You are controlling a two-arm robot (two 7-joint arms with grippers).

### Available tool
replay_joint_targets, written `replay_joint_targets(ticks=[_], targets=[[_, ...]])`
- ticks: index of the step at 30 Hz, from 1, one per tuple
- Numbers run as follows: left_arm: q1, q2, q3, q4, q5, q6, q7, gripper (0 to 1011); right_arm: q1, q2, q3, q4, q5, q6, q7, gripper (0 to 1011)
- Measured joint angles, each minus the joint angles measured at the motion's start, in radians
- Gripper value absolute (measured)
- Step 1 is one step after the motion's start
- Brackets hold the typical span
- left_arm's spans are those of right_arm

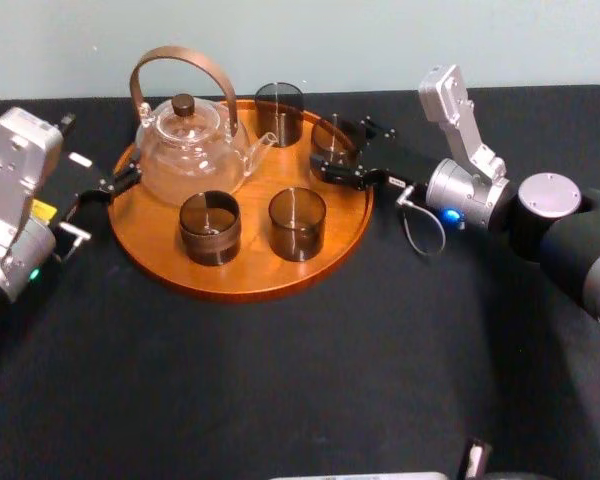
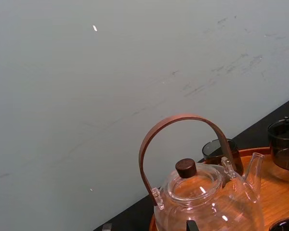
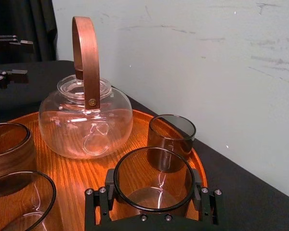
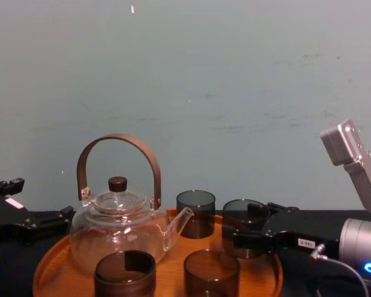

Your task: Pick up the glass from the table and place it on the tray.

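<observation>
Smoked cylindrical glass (image 3: 153,168) is standing at the far right of the round orange-brown wooden tray (image 1: 250,278) on the matte black table (image 1: 280,380), its base hidden. Right gripper (image 1: 332,148) jaws are open around it. Left gripper (image 3: 26,57), jaws parted and empty, is waiting left of the tray.

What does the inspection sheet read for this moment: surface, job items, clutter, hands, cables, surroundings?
Surface: matte black table, carrying the tray.
Job's things: glass inside the right rim of the round wooden tray; cannot tell whether it rests on the wood.
Clutter: glass teapot and three other cups, all on the tray.
Hands: right hand reaches in from the tray's right side, open around the glass. Left hand open at the tray's left rim, beside the teapot, holding nothing.
Cables: grey cable loop hanging at the right wrist.
Surroundings: pale wall behind the table.
</observation>
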Motion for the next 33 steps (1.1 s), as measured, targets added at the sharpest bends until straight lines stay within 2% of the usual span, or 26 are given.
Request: replay_joint_targets(ticks=[32, 33], targets=[[0.000, 0.000, 0.000, 0.000, 0.000, 0.000, 0.000, 1001, -0.007, 0.003, 0.002, -0.014, -0.003, 0.009, -0.004, 905], [0.000, 0.000, 0.000, 0.000, 0.000, 0.000, 0.000, 1001, -0.007, 0.003, 0.002, -0.014, -0.003, 0.009, -0.004, 929]])
